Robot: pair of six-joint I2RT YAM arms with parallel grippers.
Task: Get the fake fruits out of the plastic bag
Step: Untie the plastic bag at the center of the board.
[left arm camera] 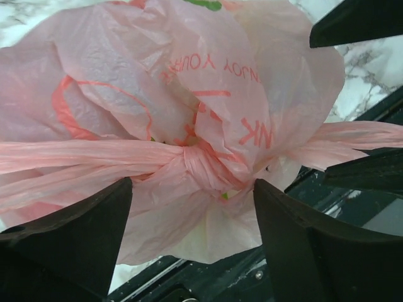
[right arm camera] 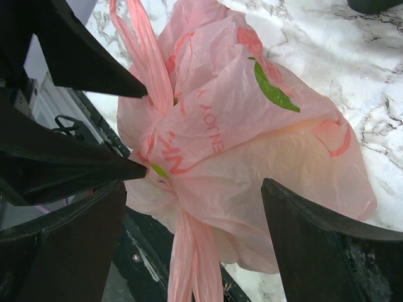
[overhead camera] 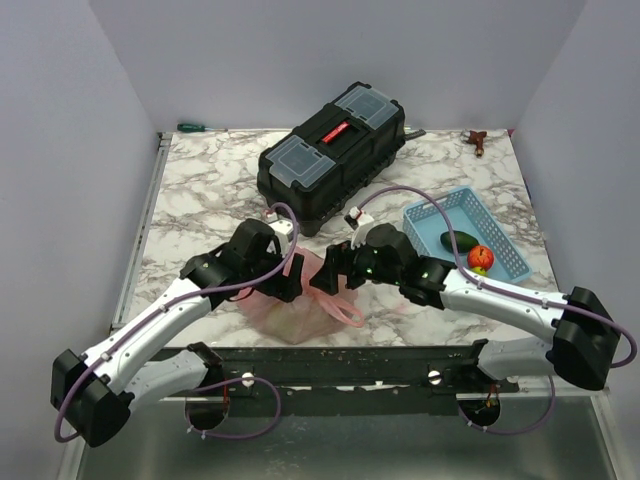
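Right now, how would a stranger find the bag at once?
Start at the black toolbox on the marble table. Come from it toward the near edge: the bag lies there. It alone is pink, crinkly and knotted; the basket to its right is stiff and blue.

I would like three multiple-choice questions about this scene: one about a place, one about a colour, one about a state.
1. Where is the plastic bag? A) on a chair B) between the left hand and right hand C) in a drawer
2. Which colour has the basket? A) blue B) red C) yellow
3. How are the bag's handles? A) cut off B) hanging apart C) knotted together
Answers: B, the top view shows it there; A, seen from above; C, the left wrist view shows it.
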